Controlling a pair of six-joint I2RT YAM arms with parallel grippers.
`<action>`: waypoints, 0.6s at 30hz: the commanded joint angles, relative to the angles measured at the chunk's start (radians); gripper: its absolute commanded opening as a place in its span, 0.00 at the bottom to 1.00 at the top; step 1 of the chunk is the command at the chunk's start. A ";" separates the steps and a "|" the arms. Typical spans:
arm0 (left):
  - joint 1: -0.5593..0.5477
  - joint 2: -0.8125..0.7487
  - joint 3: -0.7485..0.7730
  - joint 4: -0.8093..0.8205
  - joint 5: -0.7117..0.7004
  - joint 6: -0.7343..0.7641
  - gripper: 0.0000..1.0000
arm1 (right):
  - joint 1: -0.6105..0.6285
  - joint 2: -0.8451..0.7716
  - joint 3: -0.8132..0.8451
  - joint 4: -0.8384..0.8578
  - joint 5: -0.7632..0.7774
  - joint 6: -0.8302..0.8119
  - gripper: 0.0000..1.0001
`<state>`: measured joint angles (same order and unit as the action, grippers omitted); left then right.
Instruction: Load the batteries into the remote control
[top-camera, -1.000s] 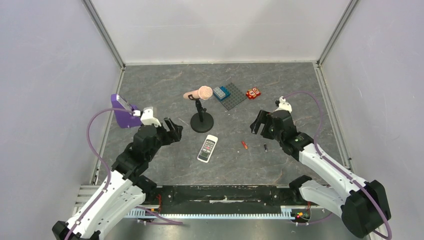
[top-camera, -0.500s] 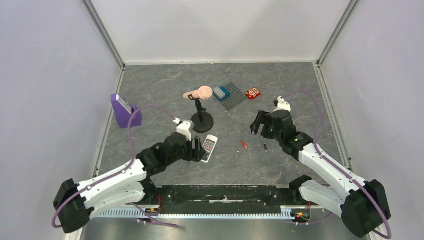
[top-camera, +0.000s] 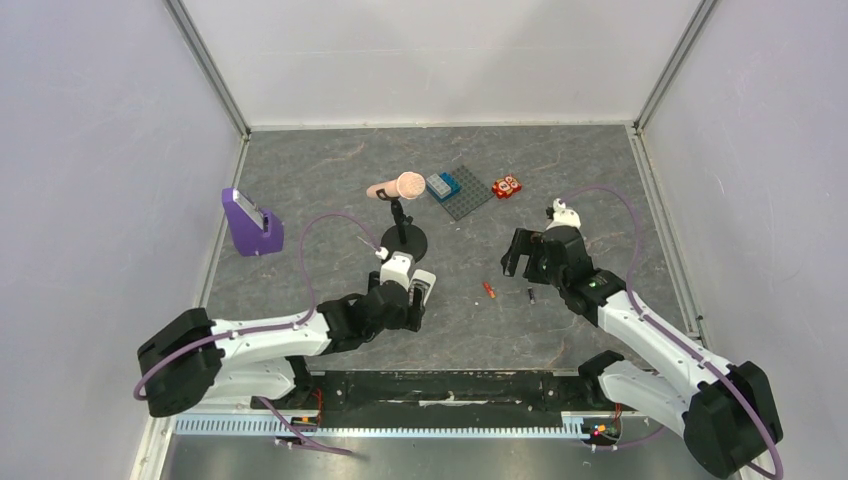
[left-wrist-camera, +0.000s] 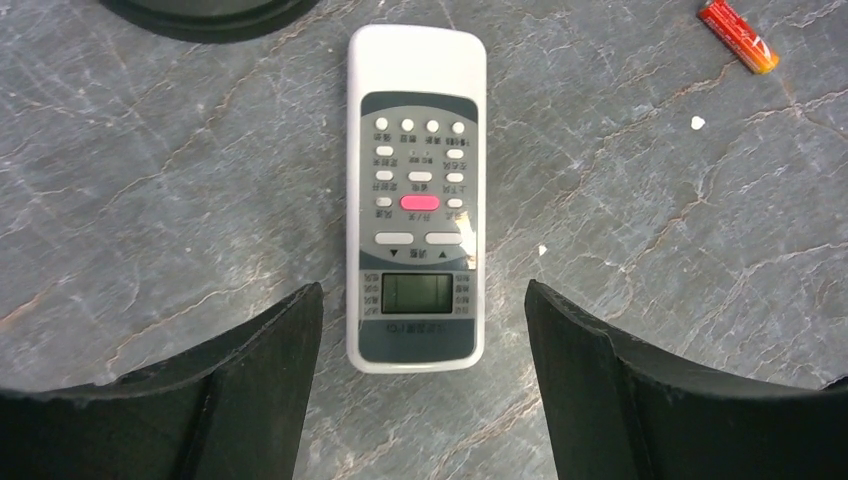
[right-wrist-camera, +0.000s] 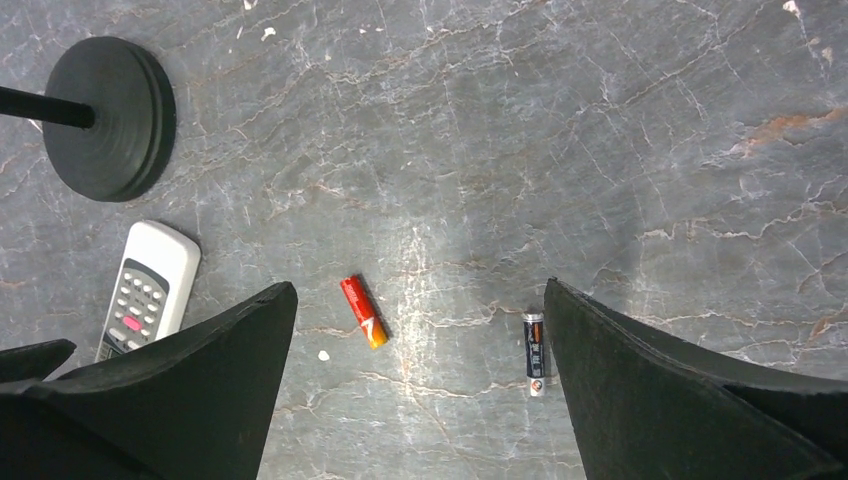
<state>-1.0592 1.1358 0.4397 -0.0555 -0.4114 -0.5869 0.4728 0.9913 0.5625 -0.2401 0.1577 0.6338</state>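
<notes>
Near the middle of the table, toward its near edge, the remote control (left-wrist-camera: 417, 195) lies face up. Its screen end sits between the wide-apart fingers of the left gripper (left-wrist-camera: 420, 300), with a gap on each side. From above, that wrist hides most of the handset. The right gripper (right-wrist-camera: 420, 300), also spread open, hangs over the red-orange battery (right-wrist-camera: 363, 312) and the black battery (right-wrist-camera: 535, 353). These lie apart, right of the remote, with bare stone around them. A black stand base (right-wrist-camera: 110, 118), cut off in the left wrist view, sits just beyond the remote.
</notes>
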 joint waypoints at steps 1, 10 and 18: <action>-0.010 0.045 -0.012 0.163 -0.031 -0.008 0.80 | -0.003 -0.024 -0.023 0.038 -0.008 -0.017 0.97; -0.010 0.188 0.040 0.127 -0.040 0.035 0.75 | -0.002 -0.023 -0.039 0.039 -0.023 -0.019 0.97; -0.009 0.218 0.042 0.117 -0.020 0.038 0.57 | -0.003 -0.017 -0.041 0.039 -0.035 -0.016 0.96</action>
<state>-1.0626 1.3403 0.4648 0.0597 -0.4335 -0.5598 0.4732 0.9810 0.5282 -0.2409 0.1303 0.6258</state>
